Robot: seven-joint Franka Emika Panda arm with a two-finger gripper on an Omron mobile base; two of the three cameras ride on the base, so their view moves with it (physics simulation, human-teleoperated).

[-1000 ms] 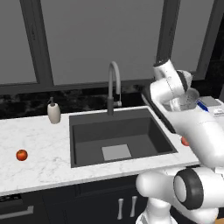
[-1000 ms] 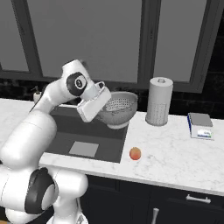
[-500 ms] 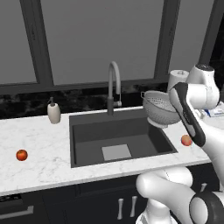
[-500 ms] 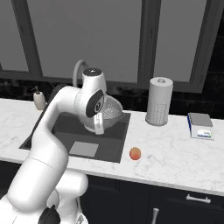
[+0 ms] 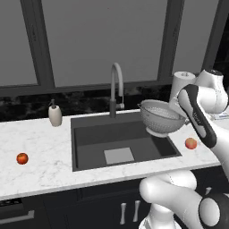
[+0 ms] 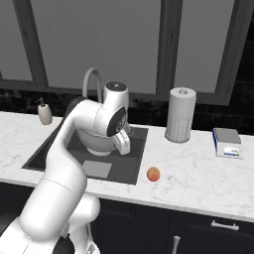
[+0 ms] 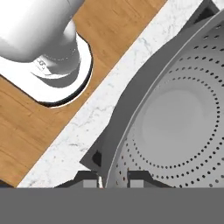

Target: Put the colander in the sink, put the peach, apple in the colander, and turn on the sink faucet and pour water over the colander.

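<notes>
Colander [image 5: 162,117] hangs over the sink's [image 5: 89,134] right edge, rim clenched in fingers [image 7: 89,179]; next, lowering it inside.

the colander [image 5: 162,117] hangs in the air over the right side of the sink [image 5: 123,141], held up by the white arm at its right rim. the faucet [image 5: 116,89] stands at the far edge of the sink. a soap bottle [image 5: 55,114] sits to its left. the apple [image 5: 22,158] lies far left on the counter [image 5: 40,156]. the peach [image 5: 191,143] lies right of the sink.
</notes>
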